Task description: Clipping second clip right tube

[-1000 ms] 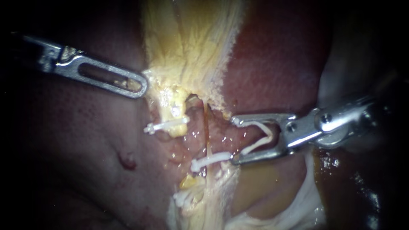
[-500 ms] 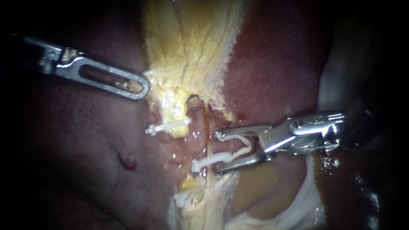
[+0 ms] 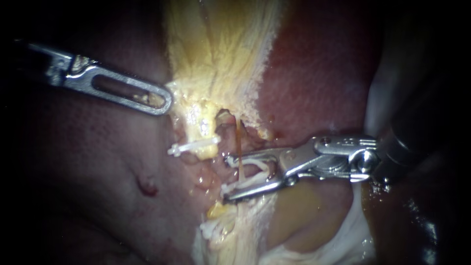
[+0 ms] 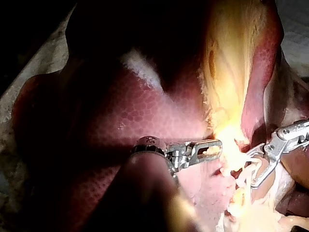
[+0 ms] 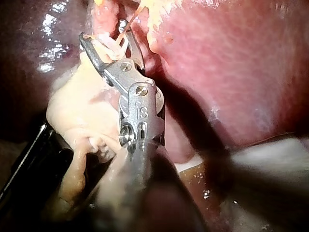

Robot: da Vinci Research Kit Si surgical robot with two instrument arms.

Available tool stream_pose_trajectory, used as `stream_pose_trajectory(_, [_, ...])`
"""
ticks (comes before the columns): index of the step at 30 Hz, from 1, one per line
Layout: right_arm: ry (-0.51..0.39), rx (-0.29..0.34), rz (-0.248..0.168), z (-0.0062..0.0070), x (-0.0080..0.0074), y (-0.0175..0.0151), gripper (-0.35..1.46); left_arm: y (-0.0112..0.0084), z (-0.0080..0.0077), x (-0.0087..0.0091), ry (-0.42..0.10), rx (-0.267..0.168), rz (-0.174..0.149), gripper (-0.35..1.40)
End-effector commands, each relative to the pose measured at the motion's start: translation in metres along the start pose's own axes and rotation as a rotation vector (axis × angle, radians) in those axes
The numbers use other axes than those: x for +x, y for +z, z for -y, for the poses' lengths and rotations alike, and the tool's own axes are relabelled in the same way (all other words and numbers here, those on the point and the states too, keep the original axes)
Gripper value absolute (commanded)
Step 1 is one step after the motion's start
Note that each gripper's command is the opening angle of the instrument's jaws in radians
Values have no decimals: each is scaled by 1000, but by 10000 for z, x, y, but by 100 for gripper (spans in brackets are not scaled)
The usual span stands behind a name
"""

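Jaws of the steel right instrument [image 3: 226,179] grip a spread white plastic clip [image 3: 251,161] astride the thin orange right tube [image 3: 239,142], which runs far-to-near. A fastened white clip [image 3: 230,188] crowds its near side

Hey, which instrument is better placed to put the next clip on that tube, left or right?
Right. The right instrument holds a white clip in jaws that straddle the tube. The left instrument is off to the side, gripping yellow tissue.
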Motion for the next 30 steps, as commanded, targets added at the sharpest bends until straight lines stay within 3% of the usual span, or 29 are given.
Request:
stream_pose_trajectory(1, [8, 8, -6, 0, 0, 1, 49, 0, 0, 0, 0, 0, 0, -35])
stream_pose_trajectory(12, [47, 84, -60, 5, 3, 2, 48, 0, -1, 0, 0, 0, 0, -35])
stream_pose_trajectory(22, [75, 149, -113, 29, 17, 4, 48, 0, -3, 0, 0, 1, -1, -35])
stream_pose_trajectory(30, [72, 180, -110, 48, 28, 6, 47, 0, -4, 0, 1, 1, -1, -35])
